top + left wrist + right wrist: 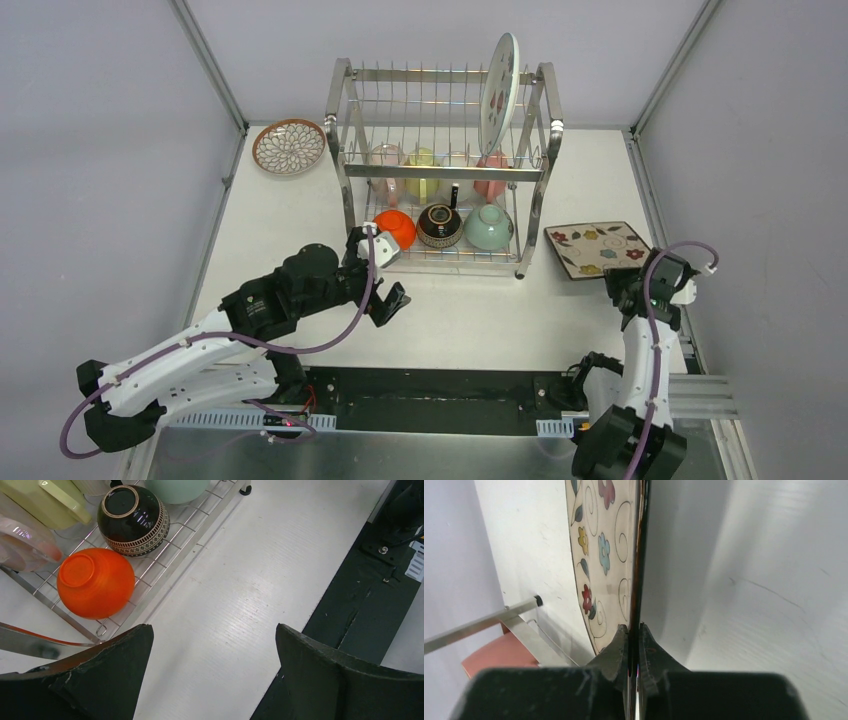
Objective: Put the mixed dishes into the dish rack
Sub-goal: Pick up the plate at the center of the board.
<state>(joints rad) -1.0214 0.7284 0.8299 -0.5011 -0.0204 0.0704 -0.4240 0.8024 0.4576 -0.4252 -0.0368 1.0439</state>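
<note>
Only the right pincer (633, 629) is gripping, nipping the rim of the stiff, breakable, likely slippery square plate (601, 550); the left pincer (212, 636) is gaping.

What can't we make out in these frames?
- Right wrist: square floral plate, clamped in right pincer, cut off by top edge; lifted or resting, unclear.
- Top view: that pincer's tips hidden under its own wrist.
- Left wrist: mint bowl cut by top edge.
- Top view: cups behind dish rack wires; handles unreadable.
</note>
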